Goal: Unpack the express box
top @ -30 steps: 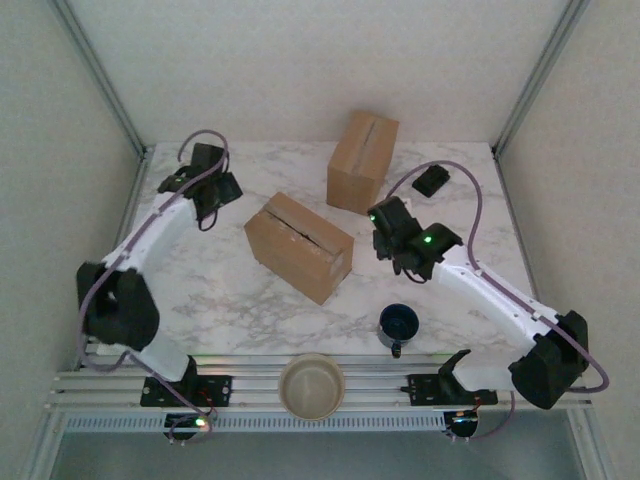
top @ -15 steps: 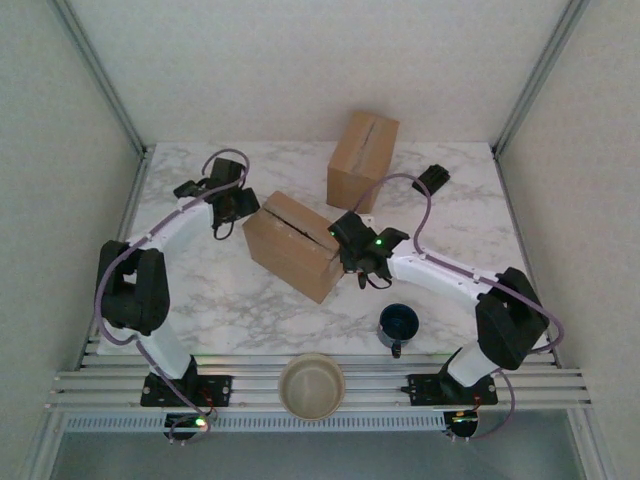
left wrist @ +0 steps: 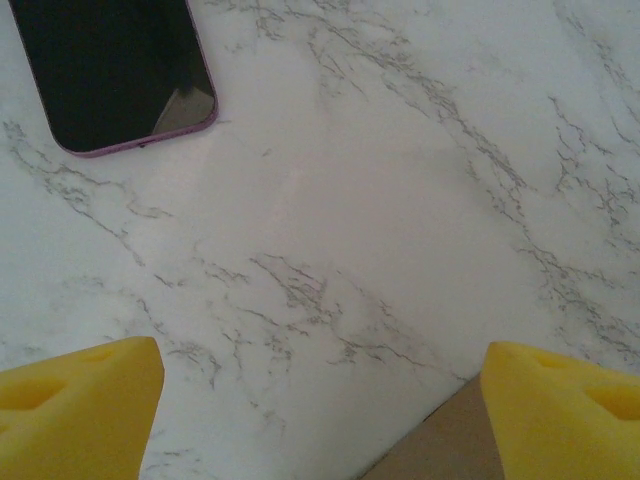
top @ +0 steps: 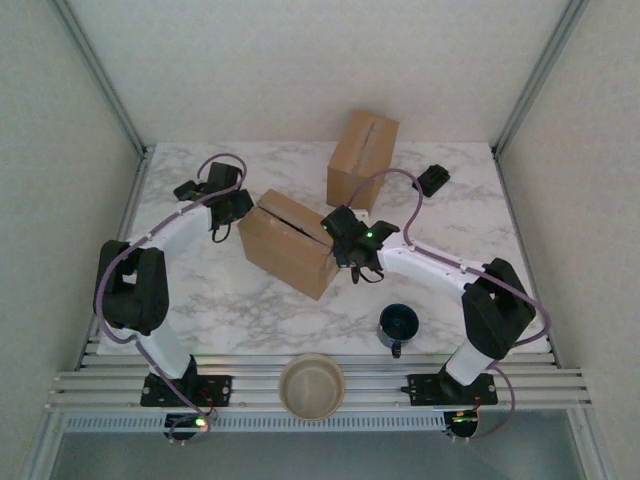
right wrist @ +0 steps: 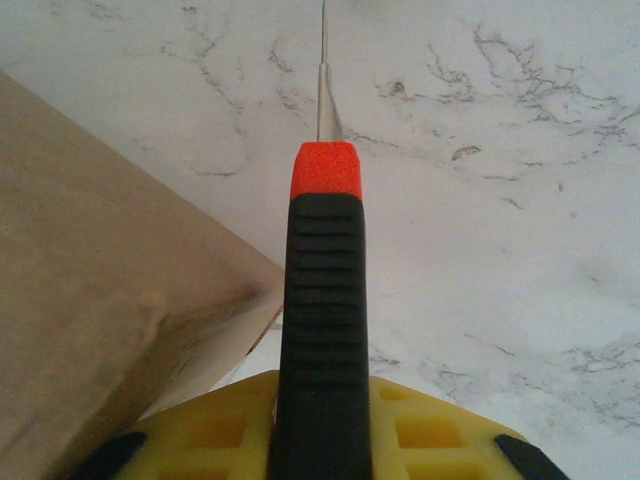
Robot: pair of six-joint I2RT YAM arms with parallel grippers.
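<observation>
Right gripper (top: 347,238) is squeezing a cutter (right wrist: 323,330) tight, and I am watching it on my screen. Its yellow pads (right wrist: 430,430) are pinching the black handle. The orange end is sticking out in front, and a thin blade (right wrist: 322,95) is pointing out over the marble table (right wrist: 520,200). This gripper is hanging right at the right end of the express box (top: 290,243). In the right wrist view, the brown box is sitting just left of the cutter, with one corner close to the handle.

I am seeing the left gripper (top: 236,207) at the other end of the box. Its yellow fingers (left wrist: 75,410) are standing far apart and are holding nothing. They are hanging over bare table, and a brown corner of the box is peeking in low down beside the right finger. A phone (left wrist: 110,70) with a purple edge is lying dark side up, a little way off.

The box is lying closed in the middle of the table, with a line running along its top. A second box (top: 362,160) is standing behind it. A small black thing (top: 432,180) is lying at the back right. A blue mug (top: 398,324) is sitting near the front, and a tan bowl (top: 311,385) is resting between the arm bases.
</observation>
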